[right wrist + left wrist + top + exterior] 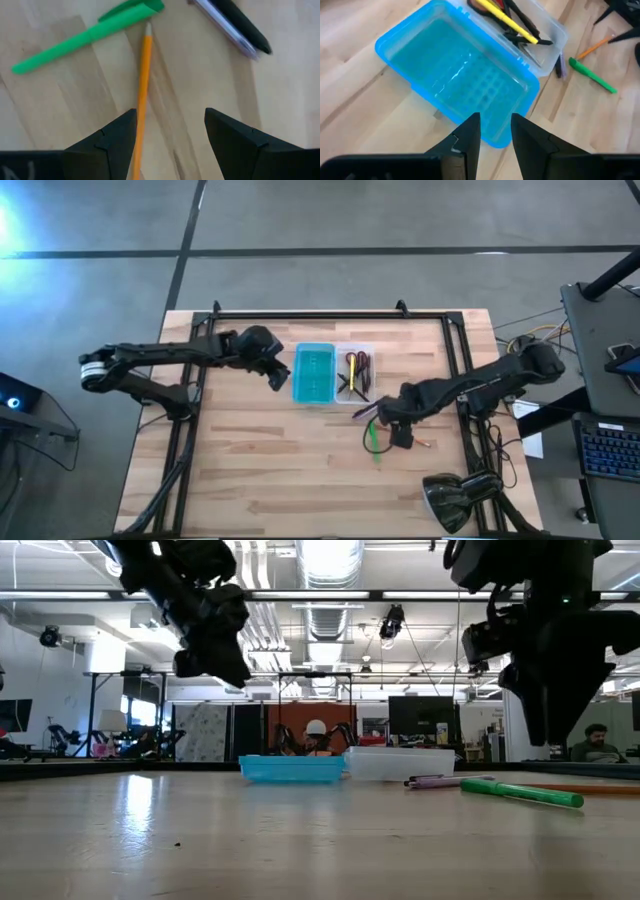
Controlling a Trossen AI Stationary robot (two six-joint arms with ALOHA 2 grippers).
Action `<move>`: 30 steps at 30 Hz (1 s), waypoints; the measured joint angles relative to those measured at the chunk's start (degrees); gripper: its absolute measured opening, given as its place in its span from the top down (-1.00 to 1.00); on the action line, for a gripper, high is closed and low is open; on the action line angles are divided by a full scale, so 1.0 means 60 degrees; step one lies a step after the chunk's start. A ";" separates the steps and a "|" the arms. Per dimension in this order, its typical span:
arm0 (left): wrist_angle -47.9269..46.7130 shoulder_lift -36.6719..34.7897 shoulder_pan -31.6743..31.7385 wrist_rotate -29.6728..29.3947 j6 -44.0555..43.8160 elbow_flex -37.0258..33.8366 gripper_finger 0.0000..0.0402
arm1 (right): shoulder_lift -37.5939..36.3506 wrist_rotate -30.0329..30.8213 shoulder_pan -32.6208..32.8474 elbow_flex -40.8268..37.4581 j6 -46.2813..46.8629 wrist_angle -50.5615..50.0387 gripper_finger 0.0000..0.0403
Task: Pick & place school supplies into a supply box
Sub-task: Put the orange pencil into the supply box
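On the wooden bench (260,470) the box (333,374) lies open, its turquoise half (460,85) empty and its clear half (356,372) beside it holding the scissors (348,383), a yellow pencil (510,21) and a few dark pens (522,25). The left gripper (495,135) hangs above the near edge of the turquoise half, its fingers (470,137) set a little apart and grasping nothing. The right gripper (170,140) hovers above the bench near the clear half's outer corner, fingers (112,142) spread wide and empty, with the orange pencil (141,95) lying on the wood between them. The pencil's tip touches or nearly meets the end of the green marker (85,37), which lies flat on the bench just beside it. A purple pen (222,27) and a black pen (245,25) lie side by side close to the marker, outside the box near the clear half. From bench height the marker (522,793) and the purple pen (445,781) show resting on the surface in front of the box, with both arms raised above.
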 joint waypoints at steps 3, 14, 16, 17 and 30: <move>-0.0013 -0.0305 0.0000 0.0000 -0.0133 -0.0420 0.54 | 0.0324 -0.0011 0.0105 0.0010 0.0567 0.0267 -0.11; 0.0004 -0.0901 -0.0004 0.0025 -0.0191 -0.1247 0.54 | 0.1601 -0.0074 0.0109 0.0010 0.1622 0.1278 -0.11; -0.0032 -0.0912 -0.0004 0.0046 -0.0191 -0.1260 0.54 | 0.1860 -0.0075 0.0109 0.0029 0.1637 0.1433 -0.11; -0.0023 -0.0916 -0.0004 0.0053 -0.0191 -0.1260 0.54 | 0.1961 -0.0070 0.0109 0.0043 0.1658 0.1482 -0.11; -0.0038 -0.0931 -0.0004 0.0062 -0.0188 -0.1260 0.54 | 0.2401 -0.0069 0.0087 0.0344 0.0774 0.1844 0.61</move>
